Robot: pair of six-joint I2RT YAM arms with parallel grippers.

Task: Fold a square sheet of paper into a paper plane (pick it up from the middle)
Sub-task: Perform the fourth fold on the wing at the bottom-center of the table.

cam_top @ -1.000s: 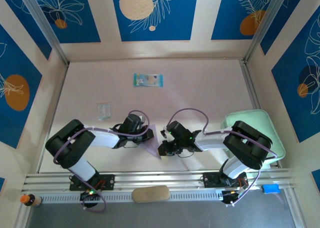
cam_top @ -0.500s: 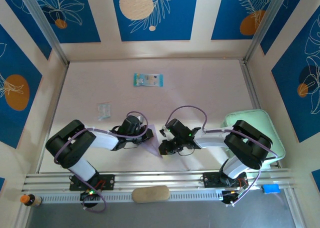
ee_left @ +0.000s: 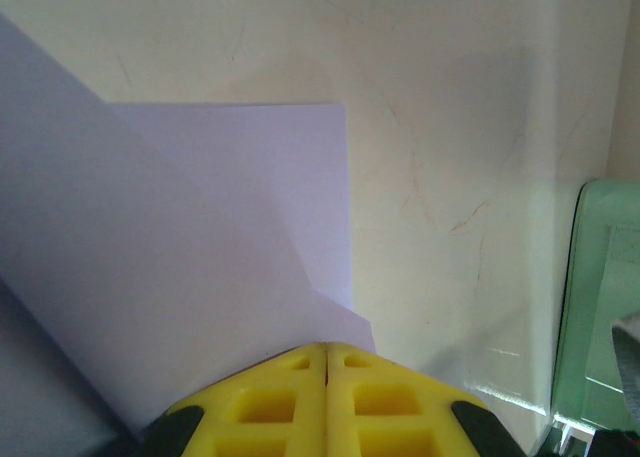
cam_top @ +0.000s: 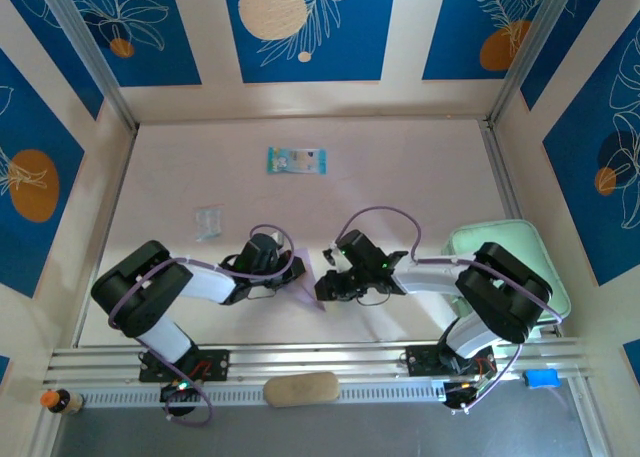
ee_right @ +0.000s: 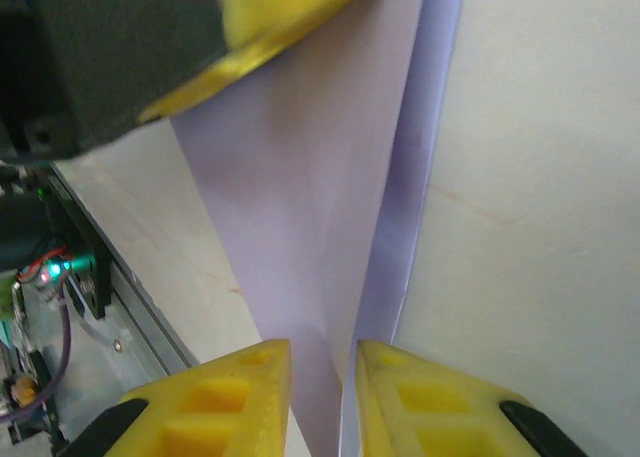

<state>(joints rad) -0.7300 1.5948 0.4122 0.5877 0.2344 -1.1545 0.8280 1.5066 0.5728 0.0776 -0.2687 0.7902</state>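
The pale lilac sheet of paper (cam_top: pixel 309 280), partly folded with a raised flap, lies on the table between the two grippers. My left gripper (cam_top: pixel 291 276) is shut, its yellow fingertips (ee_left: pixel 327 349) pressed together and resting on the paper (ee_left: pixel 230 197) near a corner. My right gripper (cam_top: pixel 324 286) faces it from the right. Its fingers (ee_right: pixel 323 349) are open by a narrow gap and straddle a standing fold of the paper (ee_right: pixel 320 177), not closed on it. The left gripper's yellow finger (ee_right: pixel 280 17) shows on top of the sheet in the right wrist view.
A blue-green printed packet (cam_top: pixel 296 160) lies far back at the centre. A small clear wrapper (cam_top: pixel 208 222) is left of the arms. A mint-green tray (cam_top: pixel 505 242) sits at the right edge, well away from the paper. A wooden oblong (cam_top: pixel 301 388) lies on the front rail.
The right gripper has shifted slightly up and toward the back. The left gripper has stayed on the sheet, nudging a little forward.
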